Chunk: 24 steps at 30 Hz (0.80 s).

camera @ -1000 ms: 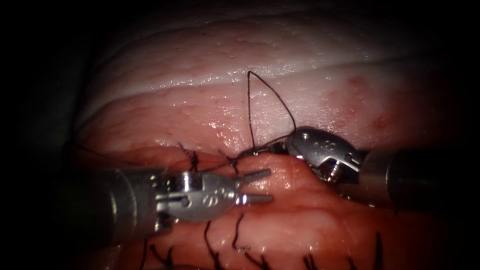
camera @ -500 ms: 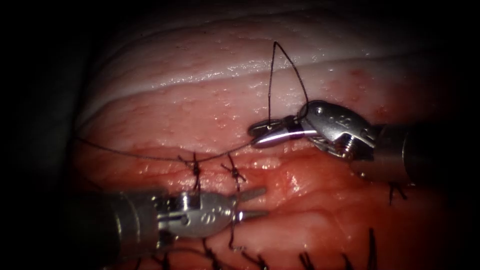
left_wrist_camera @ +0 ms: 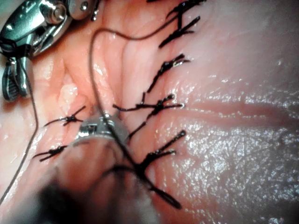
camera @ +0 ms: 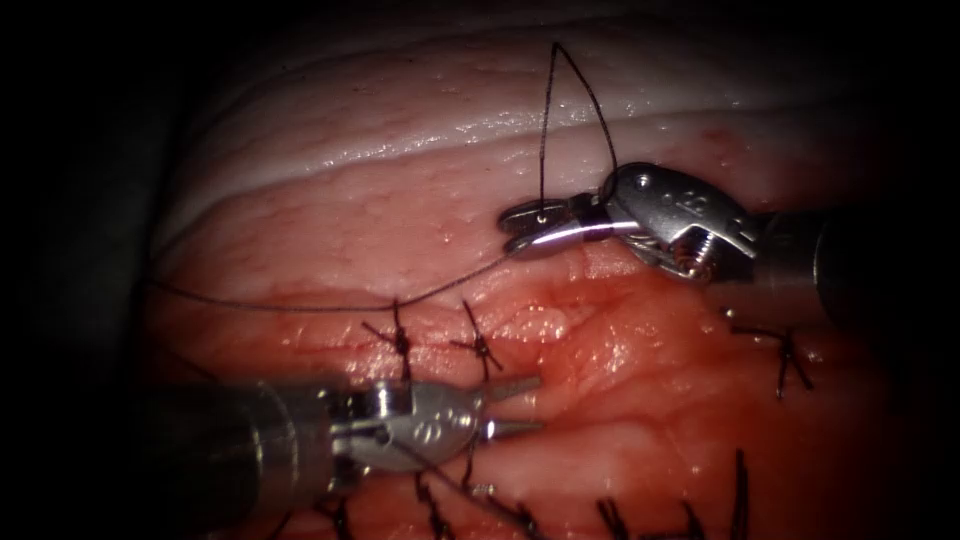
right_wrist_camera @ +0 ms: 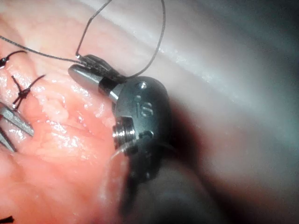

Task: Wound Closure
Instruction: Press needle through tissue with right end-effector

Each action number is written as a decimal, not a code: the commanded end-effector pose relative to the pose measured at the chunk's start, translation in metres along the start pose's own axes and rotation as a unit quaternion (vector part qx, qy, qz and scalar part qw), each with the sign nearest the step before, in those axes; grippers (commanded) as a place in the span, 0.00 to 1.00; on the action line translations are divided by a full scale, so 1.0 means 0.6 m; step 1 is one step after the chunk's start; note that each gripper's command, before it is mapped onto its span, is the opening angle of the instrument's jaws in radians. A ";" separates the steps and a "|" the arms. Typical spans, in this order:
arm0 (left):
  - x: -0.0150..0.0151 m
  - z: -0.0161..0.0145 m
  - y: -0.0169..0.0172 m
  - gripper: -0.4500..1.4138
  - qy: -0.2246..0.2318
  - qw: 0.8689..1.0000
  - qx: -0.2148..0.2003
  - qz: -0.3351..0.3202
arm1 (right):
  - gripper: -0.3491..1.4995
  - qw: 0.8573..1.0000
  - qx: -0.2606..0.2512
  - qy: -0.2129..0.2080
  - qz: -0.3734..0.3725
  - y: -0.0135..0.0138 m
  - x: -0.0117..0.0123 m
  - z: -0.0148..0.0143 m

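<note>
Right tool clamped on thread above the cut; left tool spread and empty over the sutured tissue.

Right tool [camera: 525, 225]: polished steel, jaws closed on the fine dark thread [camera: 330, 308]. From the jaws a thin wiry loop of it rises to a narrow peak, and another strand runs leftward across the glistening, pebbled pink tissue [camera: 400, 215]. Left tool [camera: 515, 405]: two slim tapered jaws parted, nothing between them, lying over the wet red cut [camera: 560, 345] just beside two knotted black stitches [camera: 400, 340] with stiff frayed ends. More cut ends of thread [camera: 785, 355] bristle to the right. Needle: cannot tell where it lies.
</note>
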 end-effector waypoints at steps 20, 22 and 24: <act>0.0015 -0.0004 0.0001 0.34 0.001 1.000 -0.003 -0.004 | 0.00 1.000 -0.002 0.006 -0.024 0.0000 -0.0001 0.0014; 0.0015 -0.0007 0.0000 0.34 0.001 1.000 -0.004 -0.004 | 0.00 1.000 0.012 -0.001 -0.014 -0.0009 -0.0011 0.0024; 0.0016 -0.0009 -0.0001 0.34 0.001 1.000 -0.005 -0.004 | 0.00 1.000 0.027 -0.007 -0.009 -0.0014 -0.0013 0.0033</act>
